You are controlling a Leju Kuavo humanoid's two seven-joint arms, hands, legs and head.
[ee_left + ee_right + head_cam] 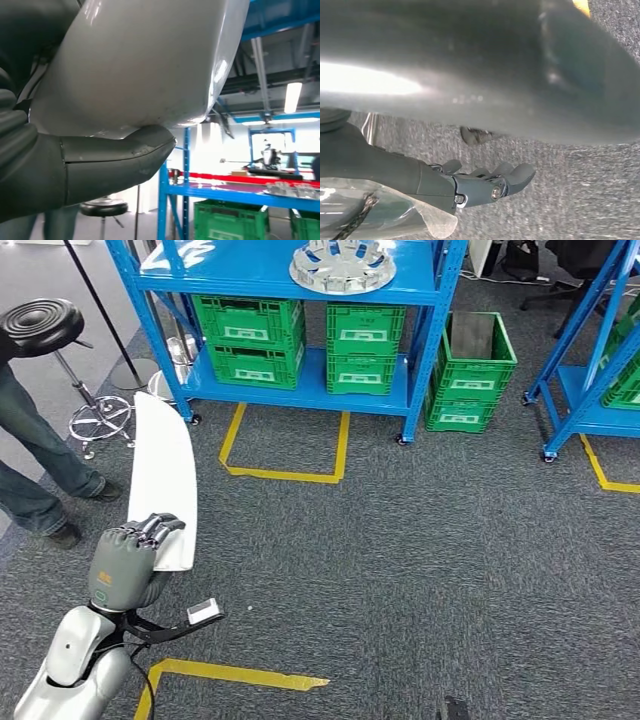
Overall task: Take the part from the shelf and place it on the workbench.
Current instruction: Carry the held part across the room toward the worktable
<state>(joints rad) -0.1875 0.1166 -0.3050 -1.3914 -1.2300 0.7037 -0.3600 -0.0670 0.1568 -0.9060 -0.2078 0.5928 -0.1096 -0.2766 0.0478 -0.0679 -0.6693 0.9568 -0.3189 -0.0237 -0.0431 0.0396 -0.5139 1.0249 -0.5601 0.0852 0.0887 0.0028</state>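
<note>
In the head view the white part [162,480] was gripped by the left hand [128,562], off the blue shelf [302,390], over carpet well apart from it; no workbench was seen, so placing was judged outstanding; a person's legs [34,465] stood near. In the left wrist view the thumb [113,160] was pressed under the part [143,65]. In the right wrist view the right hand [486,182] was held empty, fingers extended.

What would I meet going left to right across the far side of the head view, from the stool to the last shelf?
Black stool → blue shelf with silver wheel cover on top and green crates below → stack of green crates on the floor → second blue shelf.
</note>
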